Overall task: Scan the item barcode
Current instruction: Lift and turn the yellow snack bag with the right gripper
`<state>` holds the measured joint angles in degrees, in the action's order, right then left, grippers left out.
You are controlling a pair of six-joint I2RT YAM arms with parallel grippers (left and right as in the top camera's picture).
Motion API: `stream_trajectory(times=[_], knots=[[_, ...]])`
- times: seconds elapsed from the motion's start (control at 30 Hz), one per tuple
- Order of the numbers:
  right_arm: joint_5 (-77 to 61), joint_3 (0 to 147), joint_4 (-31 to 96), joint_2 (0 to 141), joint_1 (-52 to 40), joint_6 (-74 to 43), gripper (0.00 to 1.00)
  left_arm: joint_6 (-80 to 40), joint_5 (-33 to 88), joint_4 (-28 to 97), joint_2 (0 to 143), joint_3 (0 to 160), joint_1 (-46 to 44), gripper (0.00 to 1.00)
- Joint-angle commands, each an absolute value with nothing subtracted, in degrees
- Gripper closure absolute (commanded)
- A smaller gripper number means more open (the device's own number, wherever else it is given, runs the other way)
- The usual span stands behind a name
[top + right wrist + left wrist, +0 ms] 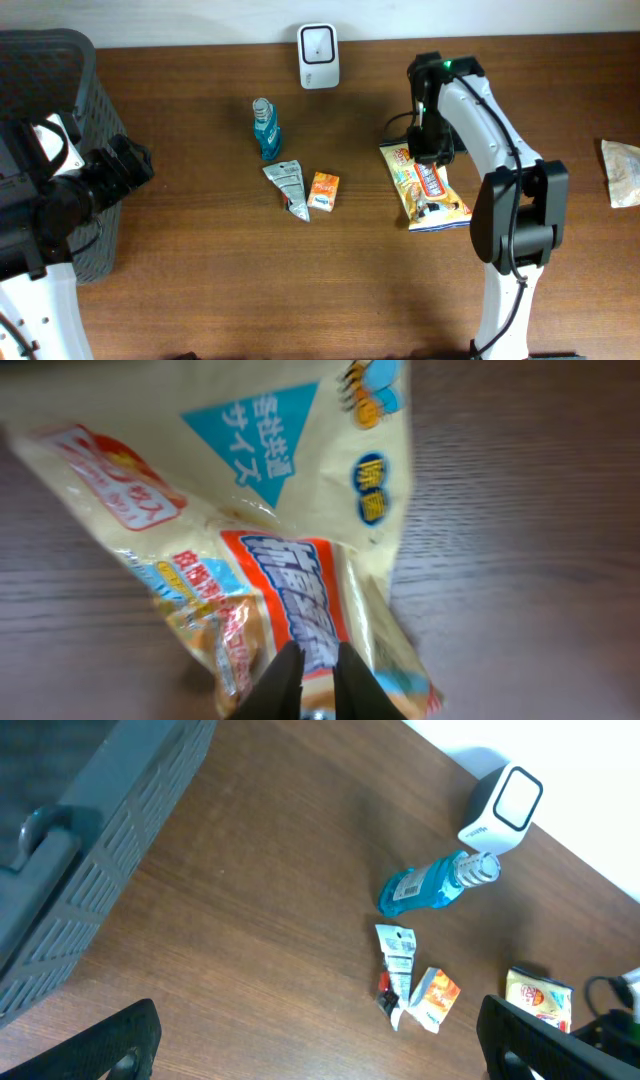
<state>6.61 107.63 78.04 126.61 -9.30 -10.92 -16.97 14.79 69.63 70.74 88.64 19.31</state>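
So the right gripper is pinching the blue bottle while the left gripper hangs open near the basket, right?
Not the bottle: the right gripper pinches the yellow snack bag, per the right wrist view. The left gripper does hang open near the basket.

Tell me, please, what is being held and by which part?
The right gripper pinches the snack bag near its far end; the left gripper holds nothing.

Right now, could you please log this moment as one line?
phase: grasp | right claw: shut on snack bag | left claw: open, empty, by basket | scanner: upright, apart from bag
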Motion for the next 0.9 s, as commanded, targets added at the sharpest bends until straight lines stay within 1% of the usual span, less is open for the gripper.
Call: stream_trajectory(times=[0.0,0.1,0.17,0.27,0.33,0.4,0.43,0.5,0.53,0.57,0.6,0.67,0.8,0.87], knots=[[6.5,101.1,72.5,126.8,-9.0,-11.5,0.9,-17.5,15.2,69.7,70.7,88.5,19.6,0.01],[9.9,94.5,63.8,126.8,-8.9,-11.5,0.91,-17.5,15.2,69.7,70.7,88.5,19.6,0.01],[10.4,93.0,61.9,126.8,-8.9,-11.5,0.96,-17.5,15.2,69.7,70.7,88.5,19.6,0.01],[6.5,95.8,66.0,126.4,-9.0,-11.5,0.96,-17.5,15.2,69.7,70.7,88.5,19.6,0.01],[3.5,100.5,71.2,126.1,-9.0,-11.5,0.96,-17.5,15.2,69.7,70.7,88.5,19.6,0.01],[3.2,106.7,77.7,125.9,-9.0,-11.4,0.95,-17.5,15.2,69.7,70.7,88.5,19.6,0.01],[3.2,109.6,81.0,125.9,-9.0,-11.4,0.88,-17.5,15.2,69.7,70.7,88.5,19.6,0.01],[3.2,113.2,85.6,125.9,-9.0,-9.9,0.58,-17.5,15.2,69.7,70.7,88.5,19.6,0.01],[3.2,114.2,87.7,125.9,-9.0,-9.3,0.41,-17.5,15.2,69.7,70.7,88.5,19.6,0.01],[3.2,114.2,88.6,125.9,-9.0,-9.3,0.36,-17.5,15.2,69.7,70.7,88.5,19.6,0.01],[3.3,114.1,89.5,126.0,-9.0,-9.3,0.35,-17.5,15.2,69.7,70.7,88.5,19.6,0.01],[3.6,112.8,89.6,126.1,-9.0,-9.3,0.37,-17.5,15.2,69.7,70.7,88.5,19.6,0.01],[3.6,106.0,85.3,126.1,-9.0,-12.2,0.5,-17.5,15.2,69.7,70.7,88.5,19.6,0.01],[3.6,103.0,82.4,126.1,-9.0,-13.9,0.55,-17.5,15.2,69.7,70.7,88.5,19.6,0.01]])
